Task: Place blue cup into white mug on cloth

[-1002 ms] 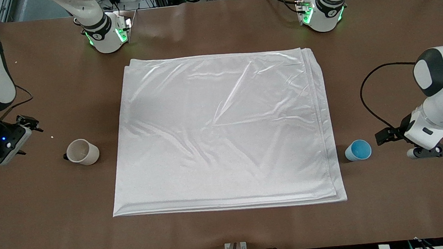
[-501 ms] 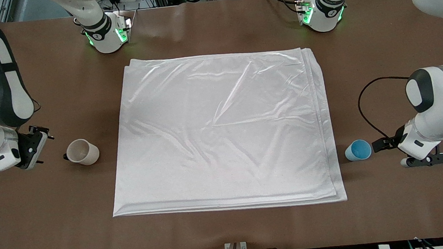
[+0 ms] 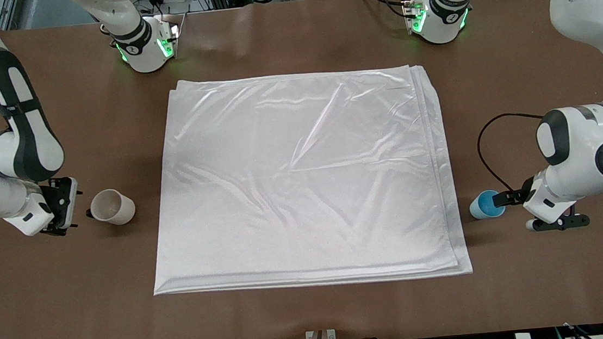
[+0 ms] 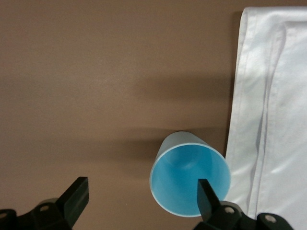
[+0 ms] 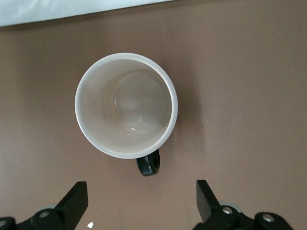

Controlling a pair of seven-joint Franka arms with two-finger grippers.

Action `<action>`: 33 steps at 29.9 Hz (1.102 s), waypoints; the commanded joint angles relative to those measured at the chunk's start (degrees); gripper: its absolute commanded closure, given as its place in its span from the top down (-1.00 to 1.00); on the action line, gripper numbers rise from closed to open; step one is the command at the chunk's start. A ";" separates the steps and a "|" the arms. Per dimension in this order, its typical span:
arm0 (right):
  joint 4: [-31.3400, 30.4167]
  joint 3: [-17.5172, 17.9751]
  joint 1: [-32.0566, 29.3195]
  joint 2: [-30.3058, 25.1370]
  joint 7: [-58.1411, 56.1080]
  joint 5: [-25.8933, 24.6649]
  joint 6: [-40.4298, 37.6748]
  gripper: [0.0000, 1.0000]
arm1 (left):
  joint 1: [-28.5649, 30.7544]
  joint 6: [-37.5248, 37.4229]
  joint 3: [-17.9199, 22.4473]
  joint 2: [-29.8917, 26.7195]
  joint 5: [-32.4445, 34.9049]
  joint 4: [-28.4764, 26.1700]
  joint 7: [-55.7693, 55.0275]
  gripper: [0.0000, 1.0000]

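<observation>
The blue cup (image 3: 482, 206) stands upright on the bare table just off the cloth's (image 3: 302, 180) edge at the left arm's end. In the left wrist view the cup (image 4: 189, 179) shows its light blue inside. My left gripper (image 4: 141, 199) is open above it, one fingertip (image 4: 206, 194) over the rim; in the front view it (image 3: 543, 218) hangs beside the cup. The white mug (image 3: 112, 206) stands off the cloth at the right arm's end. My right gripper (image 3: 62, 211) is open and empty beside it. In the right wrist view the mug's (image 5: 125, 105) black handle (image 5: 148, 165) points toward that gripper (image 5: 141, 199).
The cloth lies flat in folded layers in the middle of the table; its edge shows in the left wrist view (image 4: 273, 120) and the right wrist view (image 5: 72, 9). Both arm bases (image 3: 146, 46) stand along the table edge farthest from the front camera. A black cable (image 3: 487, 142) loops near the left arm.
Both arms have swung in toward the cloth. My left gripper has closed in on the blue cup and my right gripper on the white mug. Cups and cloth have not moved.
</observation>
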 commanded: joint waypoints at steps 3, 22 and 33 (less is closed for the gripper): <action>0.27 0.22 0.11 2.16 -7.61 1.03 0.93 1.00 | -1.25 1.30 -0.17 2.72 1.23 0.94 0.27 1.00; -5.00 0.13 0.11 2.87 -9.45 1.03 9.28 1.00 | -1.25 4.29 -0.17 5.27 1.41 0.76 0.44 0.17; -7.20 0.22 -0.33 2.96 -9.89 1.03 12.53 1.00 | -1.34 4.29 -0.34 5.27 1.41 0.76 0.53 -1.00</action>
